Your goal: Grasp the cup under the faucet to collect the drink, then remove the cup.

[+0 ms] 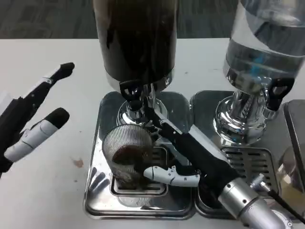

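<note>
Reaching in from the lower right, the silver forearm (250, 205) ends in the right hand (178, 152), whose fingers are spread open beside the ribbed clear cup (127, 155): a white finger (171, 175) points at the near side of the cup while a dark finger reaches past it to the dispenser's black tap. The cup stands upright on the drip grate of the steel tray (95, 191), just left of that hand, and holds a little dark drink at the bottom. Right above the hand and cup is the black faucet (132, 93) of the dark drink dispenser (136, 38). To the hand's right stands the clear dispenser (262, 52) with its own black tap (279, 90). Well to the left, over the white table (47, 191), the left hand (33, 119) hovers with fingers spread, holding nothing.
</note>
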